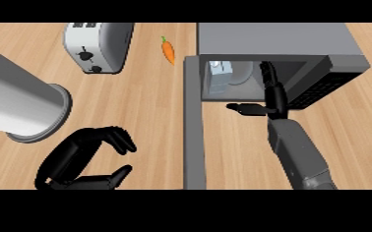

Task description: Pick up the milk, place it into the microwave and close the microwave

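Right hand (274, 103) lies inside the microwave (291, 39), fingers straight and thumb spread to the side. It is open and grasps nothing. We see the milk (220, 73) just left of those fingers, in the left part of the cavity, apart from the hand as far as we can tell. Left hand (83, 159) sits low at the left of the counter (145, 108), fingers curled round nothing.

We judge the milk a light carton with stiff but dentable walls, smooth enough to slip if pinched at a corner. Should it need moving, we would take it across its flat sides at mid-height, thumb opposite fingers. It seems to stand upright, long axis vertical, pale top toward us — which way its spout faces we cannot tell.

With the milk inside, we judge the placing done and the door (193, 128) left to close: it stands swung wide, running toward us on the cavity's left.
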